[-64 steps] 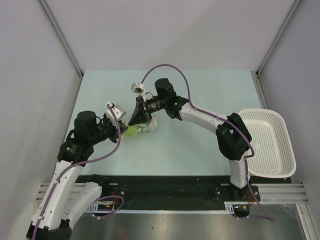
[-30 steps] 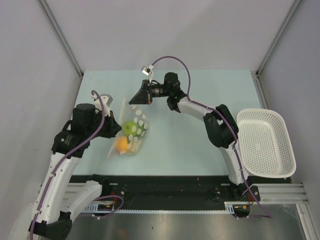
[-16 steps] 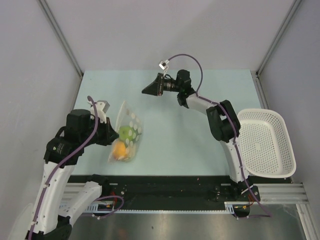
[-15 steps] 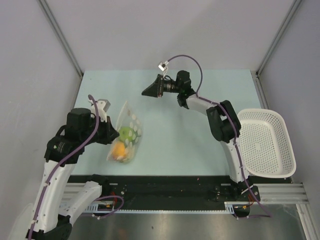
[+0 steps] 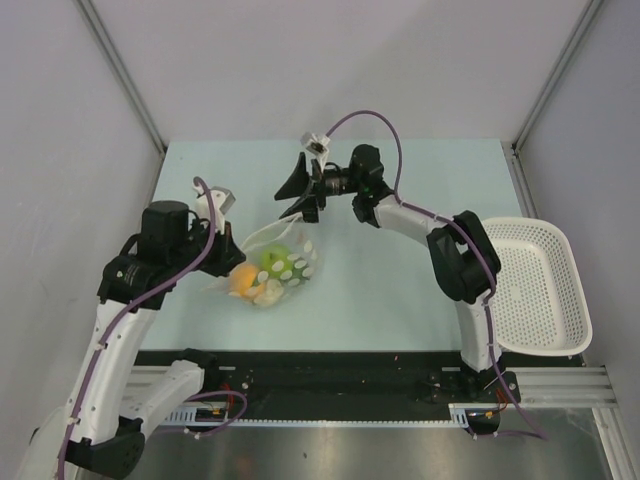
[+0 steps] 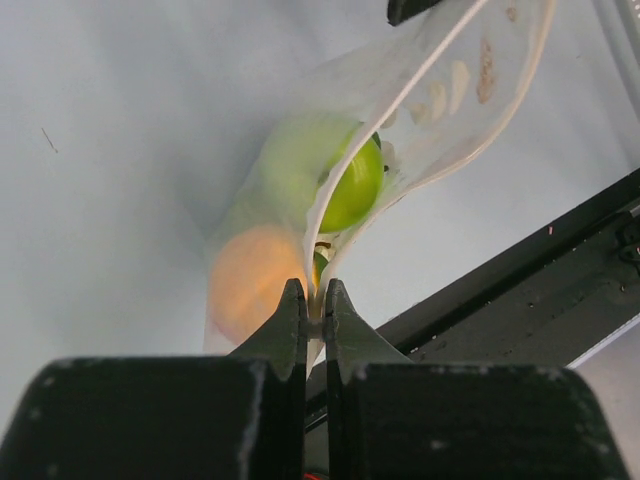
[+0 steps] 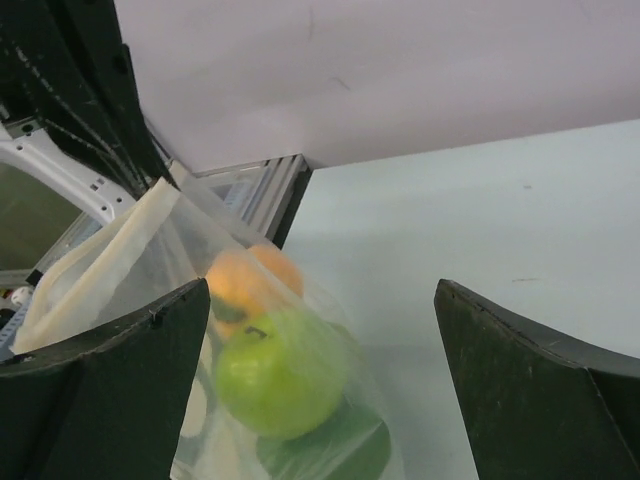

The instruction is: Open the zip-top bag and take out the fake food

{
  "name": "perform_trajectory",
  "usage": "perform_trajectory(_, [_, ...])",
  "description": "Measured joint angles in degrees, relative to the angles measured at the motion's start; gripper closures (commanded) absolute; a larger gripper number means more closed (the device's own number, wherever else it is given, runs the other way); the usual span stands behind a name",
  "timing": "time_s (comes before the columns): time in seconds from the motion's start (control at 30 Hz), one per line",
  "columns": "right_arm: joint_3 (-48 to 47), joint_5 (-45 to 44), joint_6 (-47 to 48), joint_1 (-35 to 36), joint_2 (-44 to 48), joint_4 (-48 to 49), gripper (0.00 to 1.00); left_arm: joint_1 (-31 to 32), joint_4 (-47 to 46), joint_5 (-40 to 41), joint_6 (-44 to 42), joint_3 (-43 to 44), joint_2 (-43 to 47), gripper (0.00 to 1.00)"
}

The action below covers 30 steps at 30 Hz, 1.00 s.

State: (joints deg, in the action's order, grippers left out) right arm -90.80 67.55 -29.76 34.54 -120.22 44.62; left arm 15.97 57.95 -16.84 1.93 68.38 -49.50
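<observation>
Right gripper has moved back toward 12 o'clock and its jaws are now spread wide, holding nothing. It sits at 12 o'clock of the bag. Bag has swung from hanging narrow to fanned out toward 3 o'clock, over the 9 o'clock half of the table. Left gripper stays pinched on the bag's edge. Inside: one orange fruit, one lime fruit, one dark green fruit cut off by the frame; can't make out a fourth. One basket at 3 o'clock.

left arm: bent, jaws pinched shut | right arm: extended, jaws spread wide
</observation>
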Motion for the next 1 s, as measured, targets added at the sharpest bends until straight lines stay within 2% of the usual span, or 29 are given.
perform_trajectory(0.13, [3.21, -0.28, 2.64, -1.22, 1.25, -1.25, 0.00, 0.00, 0.02, 0.00, 0.02, 0.22, -0.52, 1.00])
perform_trajectory(0.37, [4.92, -9.31, 18.10, -5.11, 5.57, -21.24, 0.00, 0.00, 0.00, -0.09, 0.39, 0.22, -1.51, 1.00])
perform_trajectory(0.53, [5.55, -9.20, 24.48, -6.99, 8.63, -26.49, 0.00, 0.00, 0.00, -0.35, 0.57, 0.22, -2.58, 1.00])
perform_trajectory(0.67, [5.68, -5.64, 25.42, -5.11, 8.46, -25.66, 0.00, 0.00, -0.02, -0.52, 0.59, 0.22, -2.89, 1.00])
perform_trajectory(0.87, [5.73, -0.17, 20.72, -0.52, 6.38, -17.05, 0.00, 0.00, -0.11, -1.68, 0.63, 0.20, -2.99, 1.00])
perform_trajectory(0.97, [5.73, 0.87, 19.17, 1.33, 6.29, -14.29, 0.05, 0.00, -0.15, -1.99, 0.63, 0.15, -2.99, 1.00])
perform_trajectory(1.0, [5.73, 1.11, 18.34, 1.77, 6.25, -12.87, 0.12, 0.00, -0.24, -2.03, 0.63, 0.09, -2.99, 1.00])
